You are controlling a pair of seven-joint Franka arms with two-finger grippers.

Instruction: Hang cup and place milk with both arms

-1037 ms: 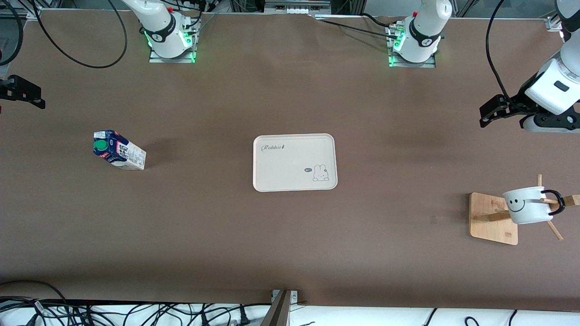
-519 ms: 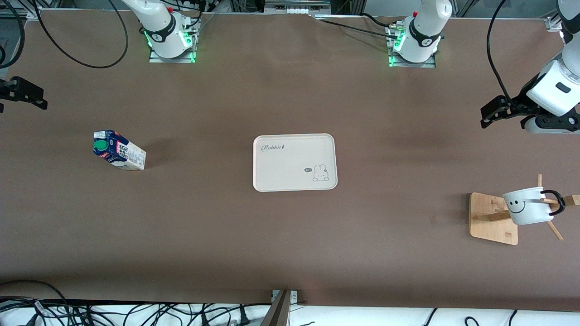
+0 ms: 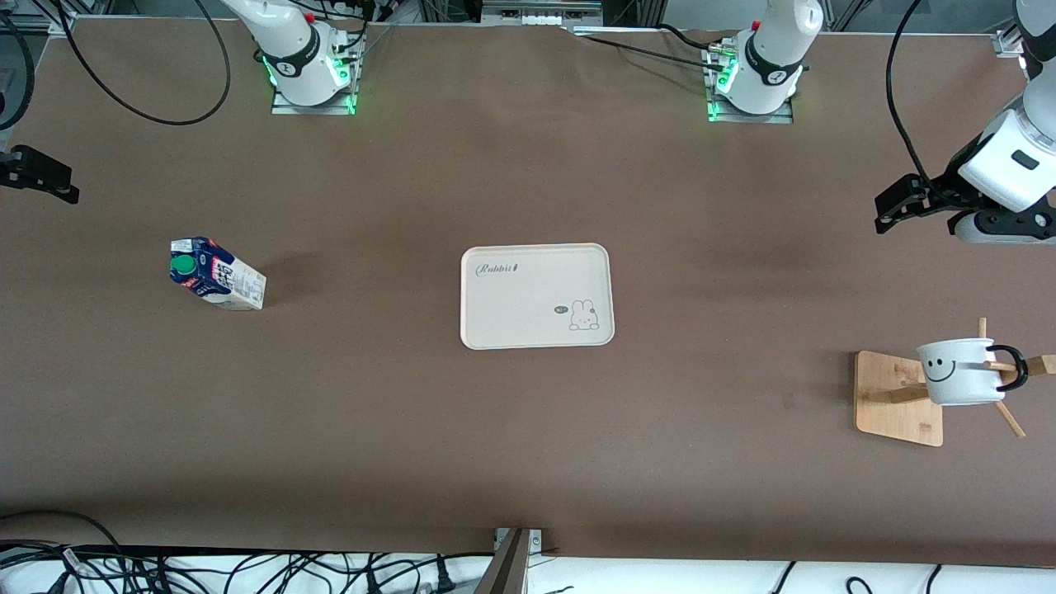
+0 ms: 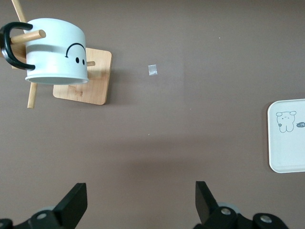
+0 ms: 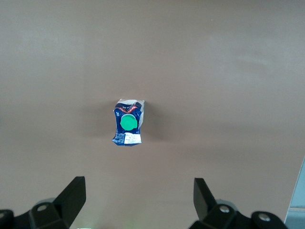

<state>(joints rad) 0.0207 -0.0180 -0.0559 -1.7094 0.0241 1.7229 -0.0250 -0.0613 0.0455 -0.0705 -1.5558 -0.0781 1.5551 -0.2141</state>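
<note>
The white cup [image 3: 959,374] with a smiley face hangs by its black handle on a peg of the wooden rack [image 3: 898,398] at the left arm's end of the table; it also shows in the left wrist view [image 4: 56,51]. The milk carton [image 3: 216,274] with its green cap stands on the table toward the right arm's end, and shows in the right wrist view [image 5: 128,123]. My left gripper [image 3: 889,206] is open and empty, up in the air, away from the rack. My right gripper [image 3: 37,173] is open and empty at the view's edge, away from the milk.
A cream tray [image 3: 536,295] with a rabbit drawing lies at the table's middle; its edge shows in the left wrist view [image 4: 287,136]. A small tape mark [image 4: 152,69] lies on the table beside the rack's base.
The left gripper stayed still, away from the rack. The right gripper shifted a little farther from the milk. The cup swung slightly on its peg.
</note>
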